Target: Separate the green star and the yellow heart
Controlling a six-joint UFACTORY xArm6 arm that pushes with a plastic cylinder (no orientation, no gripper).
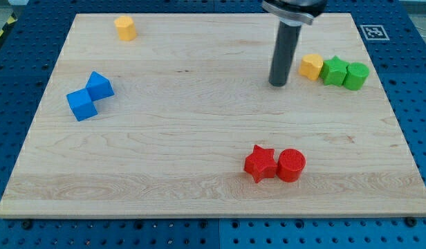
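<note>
The yellow heart [311, 66] lies near the board's right edge, touching the green star [334, 70] on its right. A green cylinder-like block [356, 75] touches the star's right side. The three form a row. My tip [278, 83] rests on the board just left of the yellow heart, a small gap apart from it. The dark rod rises from there to the view's top.
A yellow block [125, 28] sits at the top left. Two blue blocks [90, 95] touch each other at the left. A red star [260, 163] and a red cylinder [291, 165] sit together at the bottom centre-right. The wooden board [199, 138] lies on a blue perforated table.
</note>
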